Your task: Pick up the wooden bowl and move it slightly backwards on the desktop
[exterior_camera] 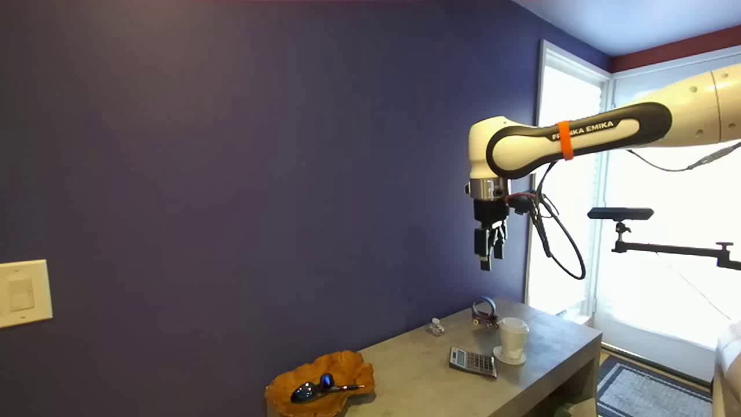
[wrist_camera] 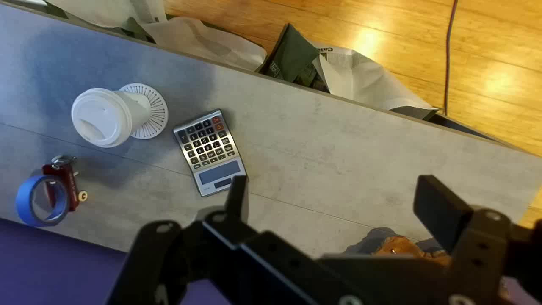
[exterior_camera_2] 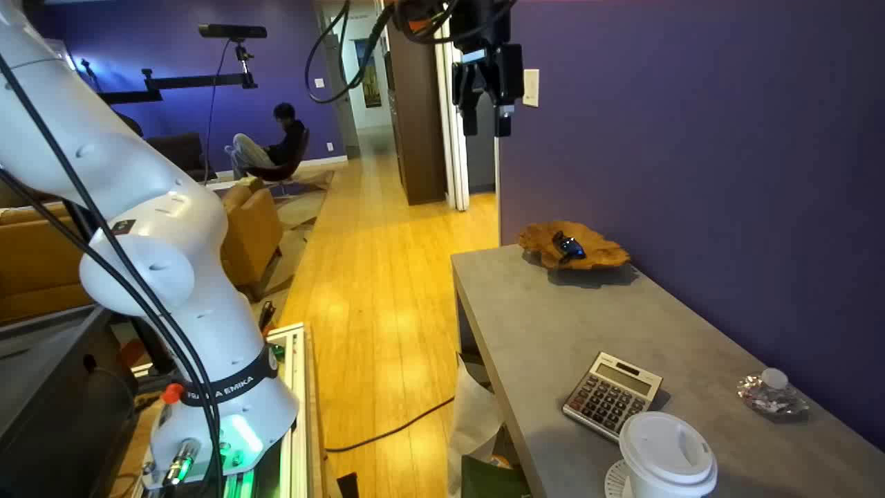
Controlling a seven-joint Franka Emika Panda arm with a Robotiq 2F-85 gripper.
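Franka Emika Panda arm: glossy white, rounded, slim black cables running across it. Forearm: black side panel, white FRANKA EMIKA lettering partly hidden by orange band. Silver wrist collar. Robotiq gripper: black, angular, round grey screw heads, block-like fingertips. Base: white, black lettered ring, silver connector, green glow.

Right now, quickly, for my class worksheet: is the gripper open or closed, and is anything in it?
Gripper: open, holding nothing; the bowl rests on the desk.
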